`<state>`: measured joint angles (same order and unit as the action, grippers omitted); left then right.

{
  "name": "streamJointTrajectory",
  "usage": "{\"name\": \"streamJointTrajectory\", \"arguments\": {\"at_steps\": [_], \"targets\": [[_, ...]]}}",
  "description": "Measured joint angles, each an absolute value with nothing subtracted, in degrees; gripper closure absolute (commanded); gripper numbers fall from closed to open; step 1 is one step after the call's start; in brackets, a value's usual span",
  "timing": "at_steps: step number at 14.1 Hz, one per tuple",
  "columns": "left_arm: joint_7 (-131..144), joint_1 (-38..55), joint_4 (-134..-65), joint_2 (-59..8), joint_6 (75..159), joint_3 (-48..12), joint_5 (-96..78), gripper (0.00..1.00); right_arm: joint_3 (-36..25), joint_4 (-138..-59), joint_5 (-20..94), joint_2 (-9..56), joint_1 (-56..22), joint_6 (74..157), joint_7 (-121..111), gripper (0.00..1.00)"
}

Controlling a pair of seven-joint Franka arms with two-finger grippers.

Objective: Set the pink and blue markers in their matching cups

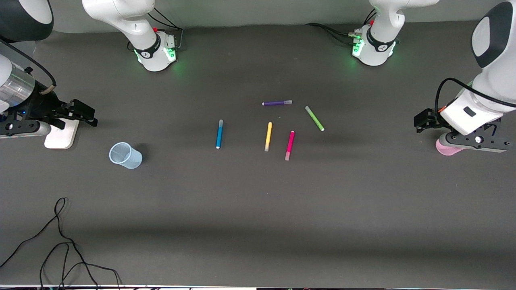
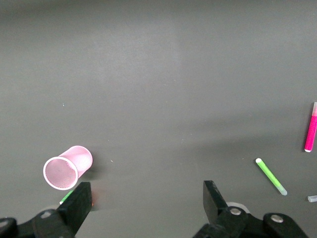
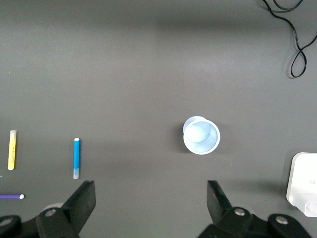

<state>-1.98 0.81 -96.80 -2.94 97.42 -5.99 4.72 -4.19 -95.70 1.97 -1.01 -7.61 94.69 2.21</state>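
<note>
The blue marker (image 1: 219, 134) and the pink marker (image 1: 290, 145) lie flat mid-table, apart, with the yellow pen (image 1: 268, 136) between them. The pale blue cup (image 1: 125, 155) stands toward the right arm's end. The pink cup (image 1: 447, 148) is at the left arm's end, partly hidden under the left arm's hand. My left gripper (image 1: 421, 121) is open and empty over the table beside the pink cup (image 2: 67, 166). My right gripper (image 1: 82, 112) is open and empty beside the blue cup (image 3: 201, 135). The blue marker (image 3: 77, 157) and the pink marker (image 2: 311, 129) also show in the wrist views.
A green pen (image 1: 314, 118) and a purple pen (image 1: 277, 103) lie farther from the front camera than the pink marker. A white box (image 1: 60, 137) sits under the right arm's hand. A black cable (image 1: 60, 241) loops near the front edge at the right arm's end.
</note>
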Motion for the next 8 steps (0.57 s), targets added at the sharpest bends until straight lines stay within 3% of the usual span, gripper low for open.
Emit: {"name": "streamJointTrajectory", "arguments": {"at_steps": [8], "targets": [[-2.0, 0.8, -96.9, -2.9, 97.4, -6.1, 4.6, 0.0, -3.9, -95.8, 2.0, -0.5, -7.6, 94.6, 2.4, 0.0]]}}
